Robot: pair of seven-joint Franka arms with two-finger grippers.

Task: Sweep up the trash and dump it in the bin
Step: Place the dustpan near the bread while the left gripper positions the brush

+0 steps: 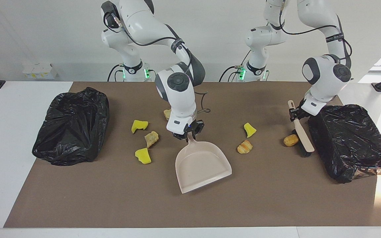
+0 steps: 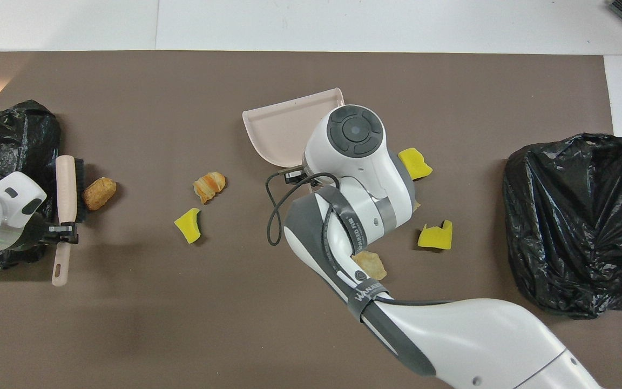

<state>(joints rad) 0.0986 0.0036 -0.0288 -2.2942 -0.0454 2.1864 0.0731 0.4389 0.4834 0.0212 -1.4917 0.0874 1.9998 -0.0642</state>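
Note:
My right gripper is shut on the handle of the beige dustpan, which is held above the mat with its mouth away from the robots; it also shows in the overhead view. My left gripper is shut on the handle of the brush, whose bristles are beside a brown bread lump. A croissant piece and a yellow sponge chunk lie between brush and dustpan. Two yellow chunks and a tan lump lie toward the right arm's end. Another tan lump is partly hidden.
A black-bagged bin stands at the right arm's end of the brown mat. A second black-bagged bin stands at the left arm's end, right beside the brush. A loose cable hangs off the right wrist.

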